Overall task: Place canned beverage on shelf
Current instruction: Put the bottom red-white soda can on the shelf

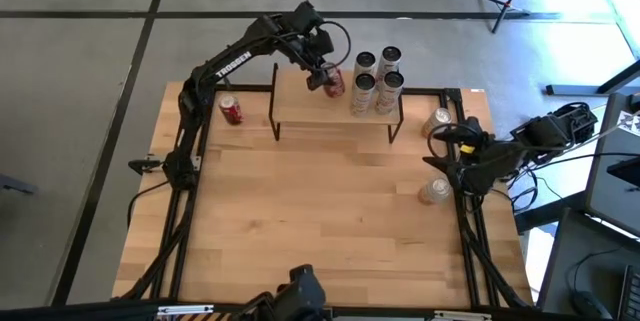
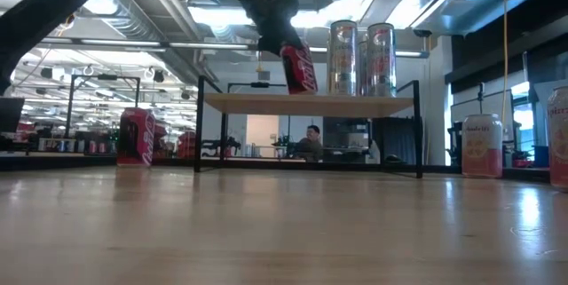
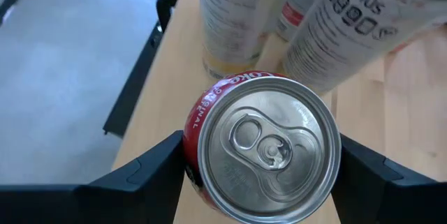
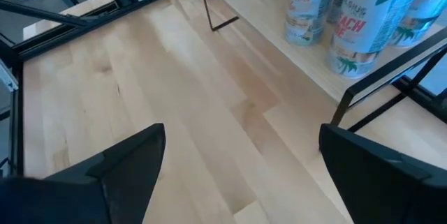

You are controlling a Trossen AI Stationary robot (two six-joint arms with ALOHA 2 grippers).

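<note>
Left end effector [image 1: 328, 79] pinching the red can [image 1: 333, 83], tilted and hovering just over the shelf [image 1: 300, 106], close beside the four tall cans [image 1: 377, 79] standing there. Worktop [image 1: 330, 221] below, shelf next, can last. My worry: that tilt. Let go like this and it could topple or knock its tall neighbours. Right end effector [image 4: 241, 158] waits spread wide, off to the shelf's side.

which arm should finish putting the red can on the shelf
Left. The left gripper already grips the red can, tilted just above the shelf beside the tall cans. The right gripper is open at the table's right edge.
</note>
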